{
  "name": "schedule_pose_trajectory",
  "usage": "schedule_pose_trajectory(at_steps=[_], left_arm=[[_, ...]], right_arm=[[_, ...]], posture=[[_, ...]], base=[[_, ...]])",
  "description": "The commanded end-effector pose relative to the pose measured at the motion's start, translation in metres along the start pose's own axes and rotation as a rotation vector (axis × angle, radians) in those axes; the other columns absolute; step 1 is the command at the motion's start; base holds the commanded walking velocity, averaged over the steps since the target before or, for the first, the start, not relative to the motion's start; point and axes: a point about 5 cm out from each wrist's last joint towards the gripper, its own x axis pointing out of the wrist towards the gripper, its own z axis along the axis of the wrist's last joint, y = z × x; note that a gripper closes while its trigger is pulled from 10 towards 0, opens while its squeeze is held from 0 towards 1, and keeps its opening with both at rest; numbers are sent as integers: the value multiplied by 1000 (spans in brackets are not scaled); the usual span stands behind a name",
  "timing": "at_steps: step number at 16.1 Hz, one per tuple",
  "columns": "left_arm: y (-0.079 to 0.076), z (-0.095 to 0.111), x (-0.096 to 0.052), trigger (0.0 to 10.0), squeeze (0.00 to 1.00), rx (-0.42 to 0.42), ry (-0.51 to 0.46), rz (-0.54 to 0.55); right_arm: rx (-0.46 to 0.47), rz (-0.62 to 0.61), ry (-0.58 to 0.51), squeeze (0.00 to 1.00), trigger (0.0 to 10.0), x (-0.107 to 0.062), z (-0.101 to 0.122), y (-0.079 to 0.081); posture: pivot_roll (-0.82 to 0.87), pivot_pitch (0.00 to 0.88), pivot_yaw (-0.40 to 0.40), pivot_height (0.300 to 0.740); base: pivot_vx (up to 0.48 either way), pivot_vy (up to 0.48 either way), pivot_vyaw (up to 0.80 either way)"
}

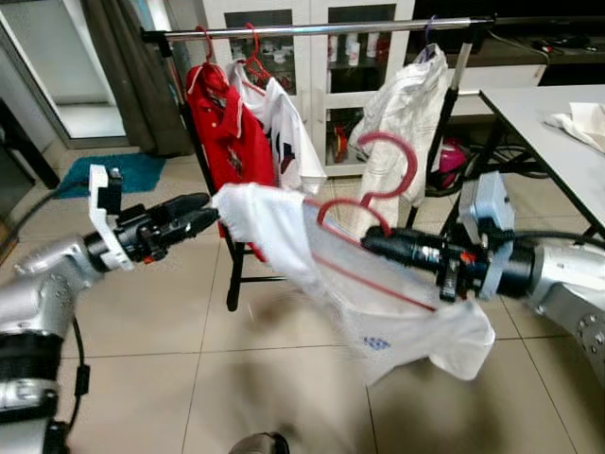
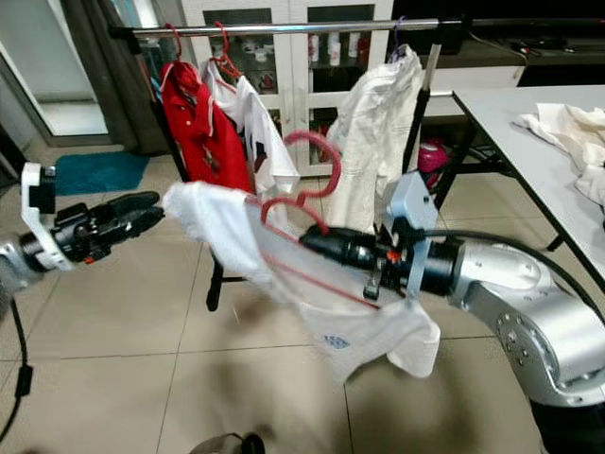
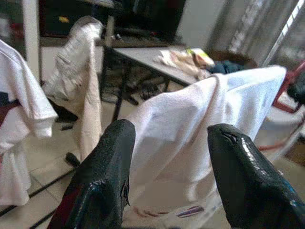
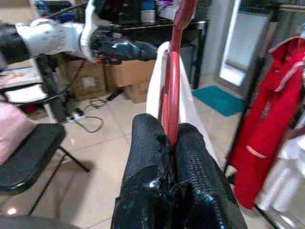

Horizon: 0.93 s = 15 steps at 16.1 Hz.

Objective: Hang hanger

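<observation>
Room: beige tiled floor (image 1: 189, 322); glass-fronted white cabinet (image 1: 312, 57) behind.
Rail: silver metal clothes rail (image 1: 312, 28) on a black stand, carrying a red polo shirt (image 1: 227, 132), a white printed T-shirt (image 1: 288, 132) and a cream checked shirt (image 1: 406, 123).
Hanger: red plastic hanger (image 1: 378, 194) with a white T-shirt (image 1: 378, 303) draped on it, held in the air below the rail, in front of the hung clothes.
Right gripper (image 4: 172, 138): fingers clamped on the hanger's neck.
Left gripper (image 1: 203, 216): fingers parted, tips touching the shirt's shoulder.
Side: grey table (image 1: 548, 132) with crumpled cloth (image 1: 581, 123).
</observation>
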Motion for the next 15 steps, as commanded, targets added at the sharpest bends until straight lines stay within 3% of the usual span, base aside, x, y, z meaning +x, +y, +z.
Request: schedule_pose_trajectory(at_steps=[1,3,4,15], left_arm=[[1,3,0,10000,0,23,67,-29],[1,3,2,10000,0,20,118,-63],[2,2,2,78,0,12,130,-70],[7,-5,-13,0,0,6,151,-28]], right_arm=[[-47,63,-32,0,10000,-1,11,8],[-46,80,-31,0,10000,-1,11,9],[-46,79,-34,0,10000,-1,11,8],[-41,90,-37,0,10000,-3,11,7]], posture=[[-101,0,118,740],[-100,0,118,740],[-104,0,123,740],[-99,0,113,740]], base=[[0,0,0],[0,0,0],[0,0,0],[0,0,0]])
